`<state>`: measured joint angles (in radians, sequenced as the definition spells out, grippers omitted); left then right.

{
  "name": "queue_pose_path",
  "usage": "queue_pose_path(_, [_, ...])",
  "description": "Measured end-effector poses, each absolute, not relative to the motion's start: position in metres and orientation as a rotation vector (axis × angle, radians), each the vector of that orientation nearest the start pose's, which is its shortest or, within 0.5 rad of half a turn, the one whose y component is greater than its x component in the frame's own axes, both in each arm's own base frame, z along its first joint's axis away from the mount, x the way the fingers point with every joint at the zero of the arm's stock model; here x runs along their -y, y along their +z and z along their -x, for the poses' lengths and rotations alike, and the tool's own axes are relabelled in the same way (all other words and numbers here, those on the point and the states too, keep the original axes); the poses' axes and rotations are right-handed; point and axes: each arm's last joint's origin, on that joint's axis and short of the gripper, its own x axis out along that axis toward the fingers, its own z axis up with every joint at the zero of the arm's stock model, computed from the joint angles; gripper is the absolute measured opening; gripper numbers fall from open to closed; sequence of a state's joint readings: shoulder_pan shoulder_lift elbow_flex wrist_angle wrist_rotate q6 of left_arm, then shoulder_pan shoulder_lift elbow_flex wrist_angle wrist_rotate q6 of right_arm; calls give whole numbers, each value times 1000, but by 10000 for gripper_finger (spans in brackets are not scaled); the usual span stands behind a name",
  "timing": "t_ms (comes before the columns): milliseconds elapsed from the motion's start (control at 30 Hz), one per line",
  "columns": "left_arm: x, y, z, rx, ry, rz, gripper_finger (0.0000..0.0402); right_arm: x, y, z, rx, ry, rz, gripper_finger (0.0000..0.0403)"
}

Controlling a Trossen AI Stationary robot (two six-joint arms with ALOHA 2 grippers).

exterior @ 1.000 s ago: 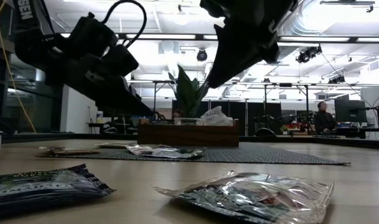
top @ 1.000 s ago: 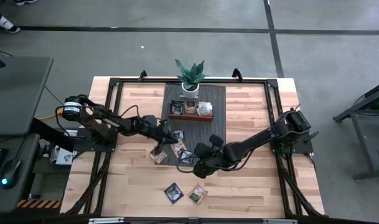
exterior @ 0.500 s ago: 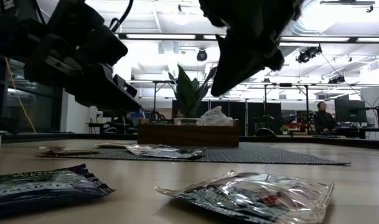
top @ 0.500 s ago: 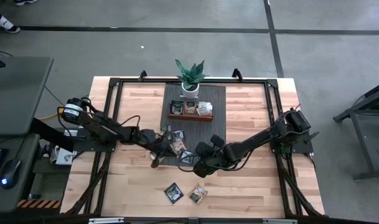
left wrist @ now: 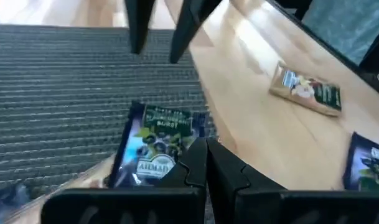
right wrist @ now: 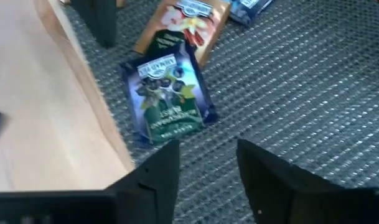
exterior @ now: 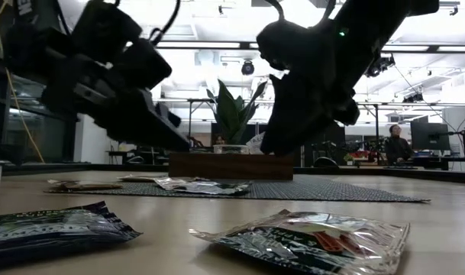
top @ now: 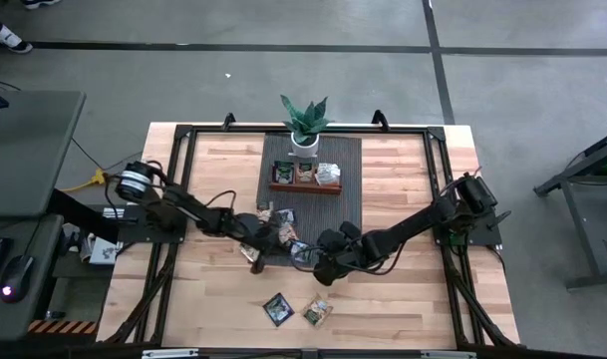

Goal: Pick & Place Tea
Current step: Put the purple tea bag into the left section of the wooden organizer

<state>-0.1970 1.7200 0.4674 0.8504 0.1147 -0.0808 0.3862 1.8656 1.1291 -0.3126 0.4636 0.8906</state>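
Right wrist view has my right gripper [right wrist: 205, 165] spread open over the dark blue foil tea sachet [right wrist: 167, 101] lying at the ribbed grey mat's [right wrist: 313, 81] edge, light, slippery, best pinched by its rim, I reckon.

The dark blue tea sachet [left wrist: 153, 146] lying on the grey mat in the left wrist view carries the brand "AHMAD" under smaller lines too blurred to read. The matching blue-and-green sachet [right wrist: 167, 101] in the right wrist view bears a crest and text that cannot be made out.
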Motion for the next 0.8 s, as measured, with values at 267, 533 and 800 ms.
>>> queue_pose_path(267, [59,96,-288,-473,-233,73,0,-124,155,-344,-836,-477,-417,220])
queue_pose_path(533, [56,89,-286,-543,-141,49,0,-122,154,-344,-846,-477,-422,228])
queue_pose_path(800, [56,84,-285,-574,-108,35,0,-111,154,-348,-812,-568,-562,232])
